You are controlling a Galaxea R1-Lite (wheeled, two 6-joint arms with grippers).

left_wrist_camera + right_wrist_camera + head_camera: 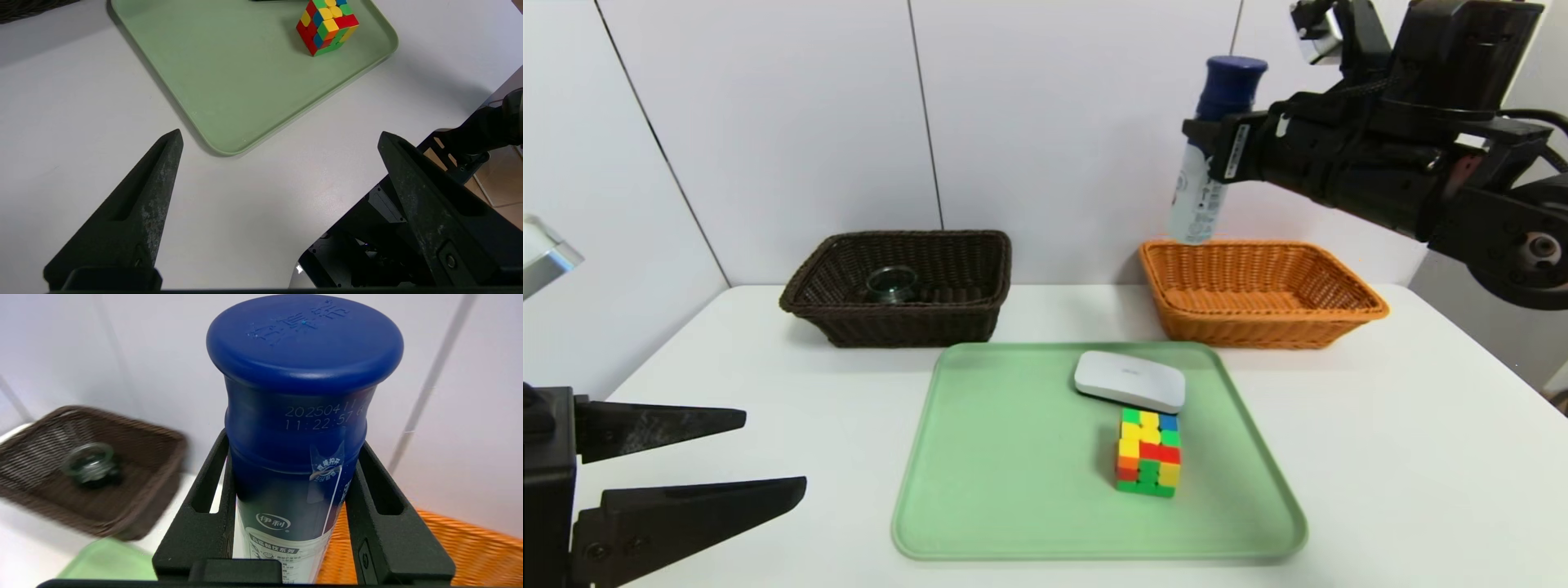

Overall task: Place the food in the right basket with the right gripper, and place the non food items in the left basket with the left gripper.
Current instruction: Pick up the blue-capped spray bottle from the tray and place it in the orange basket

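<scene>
The left gripper [768, 457] hangs idle with its dark pointed fingers spread wide above the white table [1421, 457], near the robot's body, and nothing between them. Ahead of it and toward the robot's right lies the pale green plastic tray [1013, 457], carrying a multicoloured puzzle cube [1148, 452] and, just beyond the cube, a flat white rounded device [1129, 381]; both are non-food and wait for that arm. Farther off, the right gripper [286, 506] is raised high and clamped on a tall drink bottle with a dark blue cap and white label [1207, 147], which hangs nearly upright, gripped just under the cap. Directly below the bottle's base sits the near-left corner of the orange woven basket [1339, 314], so the bottle seems barely over the rim rather than the middle. To place it well, the arm should carry it farther over the basket's floor, lower until the base is close to the weave, then release, since a tall bottle dropped from height would likely topple or bounce out. Away toward the robot's left stands the dark brown woven basket [964, 269], holding a small round glass-like object [892, 283].
</scene>
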